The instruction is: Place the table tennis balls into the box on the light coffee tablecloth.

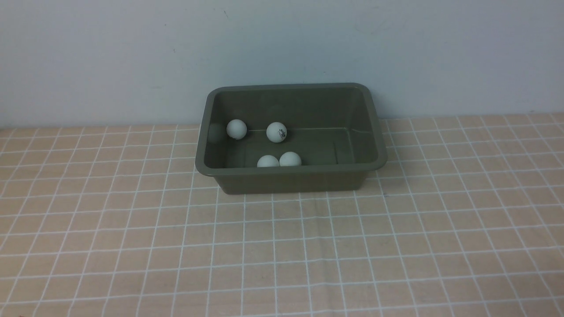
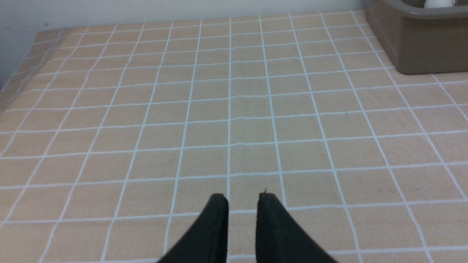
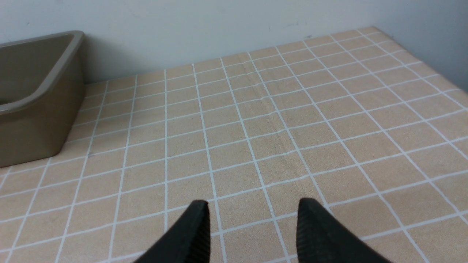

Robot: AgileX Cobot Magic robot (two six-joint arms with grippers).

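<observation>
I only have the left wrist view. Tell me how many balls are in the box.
Observer: Four table tennis balls lie inside the box, as the front view shows.
Operator: Say where they sit.
Observer: Two rest against the near wall, touching or almost so; two lie farther back toward the robot's left, apart from each other.
Operator: Report the right gripper.
Observer: The right gripper is open and holds nothing, over bare light coffee tablecloth.
Operator: Check the cloth for stray balls.
Observer: None shows on the cloth in any view.
</observation>
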